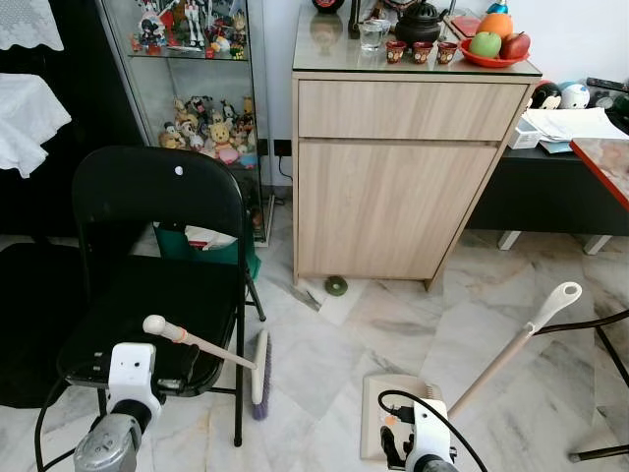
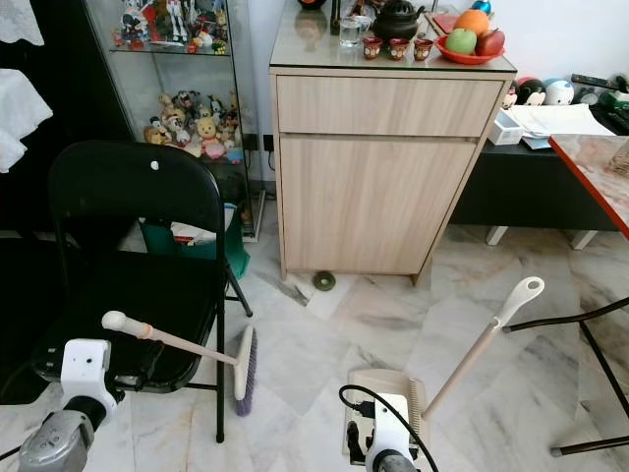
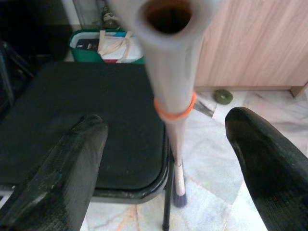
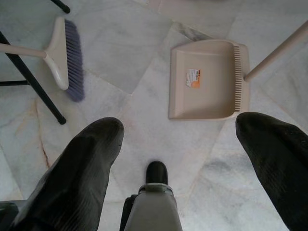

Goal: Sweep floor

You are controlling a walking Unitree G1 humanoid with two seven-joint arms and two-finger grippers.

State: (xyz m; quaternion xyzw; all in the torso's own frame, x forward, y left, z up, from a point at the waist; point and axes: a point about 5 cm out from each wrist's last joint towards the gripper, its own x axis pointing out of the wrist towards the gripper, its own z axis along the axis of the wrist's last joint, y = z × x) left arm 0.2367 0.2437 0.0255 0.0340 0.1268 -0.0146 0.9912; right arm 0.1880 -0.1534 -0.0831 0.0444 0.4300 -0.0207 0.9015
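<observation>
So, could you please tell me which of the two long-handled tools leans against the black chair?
The broom; its handle rests on the chair, while the dustpan sits apart.

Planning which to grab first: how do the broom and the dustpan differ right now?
The broom leans beside the black chair, purple bristles down; the dustpan lies flat on open floor. The broom's handle ends in a knob with an orange band; the dustpan's ends in a loop. Both are beige.

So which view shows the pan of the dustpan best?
The right wrist view: the beige dustpan lies whole on the marble floor, orange label and comb edge visible. In both eye views, the right tool's wrist partly covers the pan; mainly its long handle shows.
</observation>
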